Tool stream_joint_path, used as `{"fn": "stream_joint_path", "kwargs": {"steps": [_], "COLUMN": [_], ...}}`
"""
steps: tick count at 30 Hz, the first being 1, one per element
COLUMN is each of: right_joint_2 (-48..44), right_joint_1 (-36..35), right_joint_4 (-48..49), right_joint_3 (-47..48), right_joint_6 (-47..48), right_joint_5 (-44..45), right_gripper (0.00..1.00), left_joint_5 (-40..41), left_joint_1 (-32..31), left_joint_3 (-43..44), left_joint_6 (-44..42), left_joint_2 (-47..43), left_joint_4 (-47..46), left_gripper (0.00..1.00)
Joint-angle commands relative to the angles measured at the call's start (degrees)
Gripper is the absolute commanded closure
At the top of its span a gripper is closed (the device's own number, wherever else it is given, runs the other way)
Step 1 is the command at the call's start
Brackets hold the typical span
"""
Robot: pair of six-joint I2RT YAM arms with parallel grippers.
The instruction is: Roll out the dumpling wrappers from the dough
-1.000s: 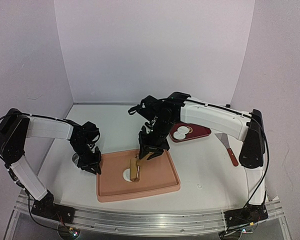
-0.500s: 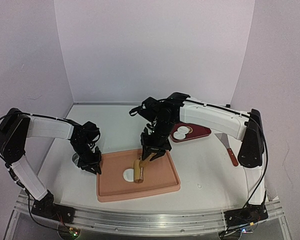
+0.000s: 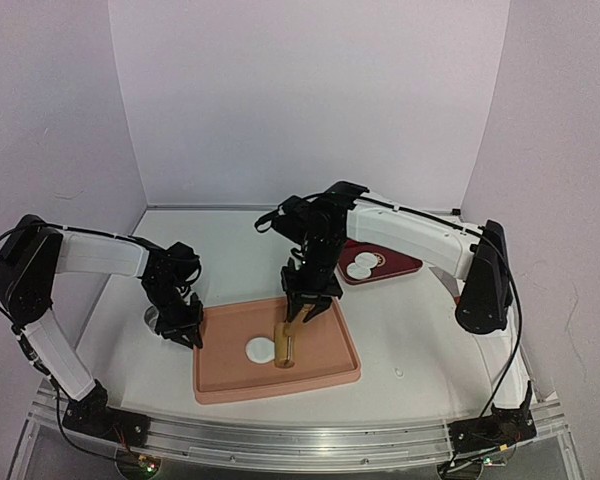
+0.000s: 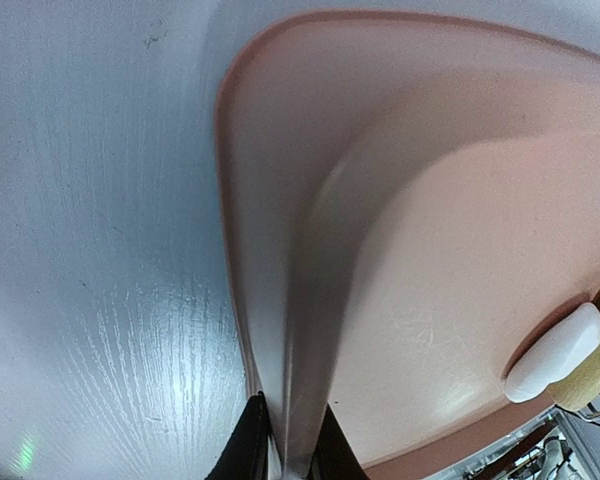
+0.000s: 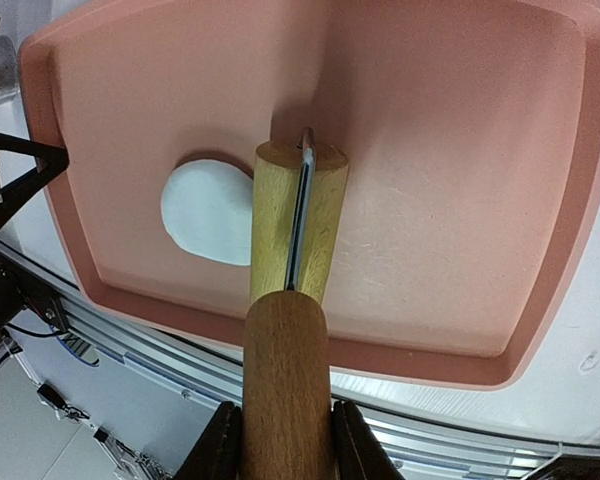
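Observation:
A small white blob of dough [image 3: 259, 350] [image 5: 205, 215] lies in the pink tray [image 3: 320, 375] [image 5: 460, 130], left of centre. My right gripper [image 3: 305, 305] [image 5: 285, 445] is shut on the brown handle of a wooden rolling pin [image 3: 286, 345] [image 5: 298, 230], whose roller rests on the tray floor against the dough's right edge. My left gripper [image 3: 185, 335] [image 4: 288, 455] is shut on the tray's left rim [image 4: 280, 250]. Two round white dumpling wrappers [image 3: 360, 267] lie on a dark red plate [image 3: 402, 262] at the back right.
A metal ring [image 3: 152, 318] sits on the table just left of my left gripper. The right arm reaches over the plate and the tray's far edge. White walls close the table at the back and sides.
The rolling pin has moved right across the tray, off the top of the dough to its right edge, so more dough shows. The right arm's elbow swung inward. The left gripper stayed put.

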State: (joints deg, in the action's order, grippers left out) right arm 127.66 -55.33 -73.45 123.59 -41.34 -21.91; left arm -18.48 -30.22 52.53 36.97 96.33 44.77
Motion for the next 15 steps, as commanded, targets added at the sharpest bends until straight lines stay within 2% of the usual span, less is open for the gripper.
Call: {"fn": "stream_joint_path", "kwargs": {"steps": [1,7,15], "right_joint_2": [1.91,-0.11,-0.26], "right_joint_1": [-0.56,-0.39,-0.39], "right_joint_4": [-1.21,-3.72,-2.76], "right_joint_3": [2.06,8.34,8.66], "right_joint_6": [2.75,1.66,-1.22], "right_joint_5": [3.21,-1.23,-2.17], "right_gripper": [1.0,1.0,1.0], "left_joint_5": [9.16,9.22,9.91], "left_joint_1": [-0.02,-0.02,-0.02], "left_joint_3": [-3.81,-3.25,-3.31], "left_joint_6": [-1.09,-1.22,-0.61], "left_joint_2": [8.23,9.15,8.88], "left_joint_4": [-8.73,-8.48,-8.39], "left_gripper": [1.0,1.0,1.0]}}
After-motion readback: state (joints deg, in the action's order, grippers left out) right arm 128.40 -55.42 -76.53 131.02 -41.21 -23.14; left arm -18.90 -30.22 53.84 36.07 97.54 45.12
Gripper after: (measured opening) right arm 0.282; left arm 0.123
